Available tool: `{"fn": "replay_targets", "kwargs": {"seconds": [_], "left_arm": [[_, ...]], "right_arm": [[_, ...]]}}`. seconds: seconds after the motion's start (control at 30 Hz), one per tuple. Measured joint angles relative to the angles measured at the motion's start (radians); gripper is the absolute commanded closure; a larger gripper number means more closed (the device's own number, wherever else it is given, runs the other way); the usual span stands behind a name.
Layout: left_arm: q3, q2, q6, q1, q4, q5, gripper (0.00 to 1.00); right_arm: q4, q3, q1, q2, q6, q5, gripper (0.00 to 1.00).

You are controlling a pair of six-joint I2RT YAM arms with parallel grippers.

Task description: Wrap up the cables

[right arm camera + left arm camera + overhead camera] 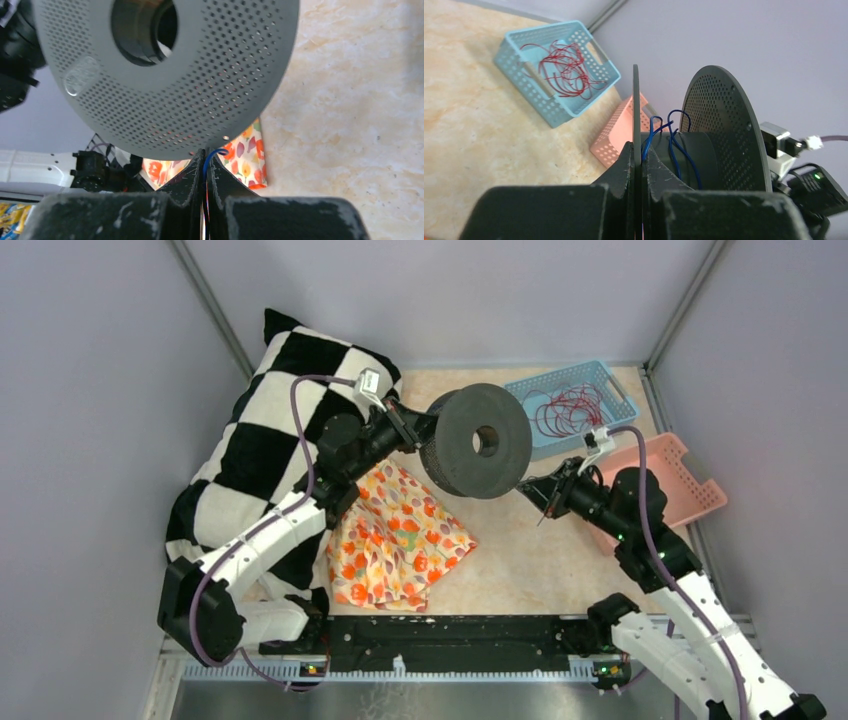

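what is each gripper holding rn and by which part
Left gripper clamps the spool by the edge of one flange. Right gripper pinches the thin blue cable, close to the spool's rim.

Walls (90, 390): plain pale lilac-grey panels enclosing the left, back and right sides.
Corner posts (211, 305): slim grey metal uprights where the back panel meets the side panels.
Tabletop (540, 560): beige, marble-patterned surface, matte.
Light: even and soft, casting only faint shadows.
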Motion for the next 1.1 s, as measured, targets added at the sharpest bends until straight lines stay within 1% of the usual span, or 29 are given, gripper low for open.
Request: {"fn": "replay_targets", "kwargs": {"seconds": [0.17,0.33,0.47,0.63,0.77,0.93,1.1], "left_arm": [[-0.043,-0.006,-0.032,-0.042,-0.003,-0.145,1.0],[-0.043,-0.022,-0.074,-0.073,-0.046,-0.301,1.0],[-0.04,-0.026,-0.106,-0.076,-0.125,-0.423,1.0],[-0.005,-0.026,-0.137,-0.082,-0.285,-0.549,1.0],[0.031,-0.026,-0.137,-0.087,-0.371,-0.621,1.0],[0.053,-0.026,-0.104,-0.103,-0.41,-0.679,1.0],[0.06,-0.026,-0.033,-0.126,-0.441,-0.717,1.0]], "right_arm": [[0.084,-0.01,0.021,0.024,0.06,0.0,1.0],[0.14,-0.01,0.144,0.082,0.076,0.052,1.0],[0.173,-0.008,0.245,0.16,0.075,0.097,1.0],[0.188,-0.003,0.319,0.257,0.07,0.134,1.0],[0.201,0.049,0.368,0.33,0.057,0.15,1.0],[0.234,0.138,0.404,0.401,0.044,0.146,1.0],[0.248,0.211,0.408,0.449,0.027,0.137,1.0]]}}
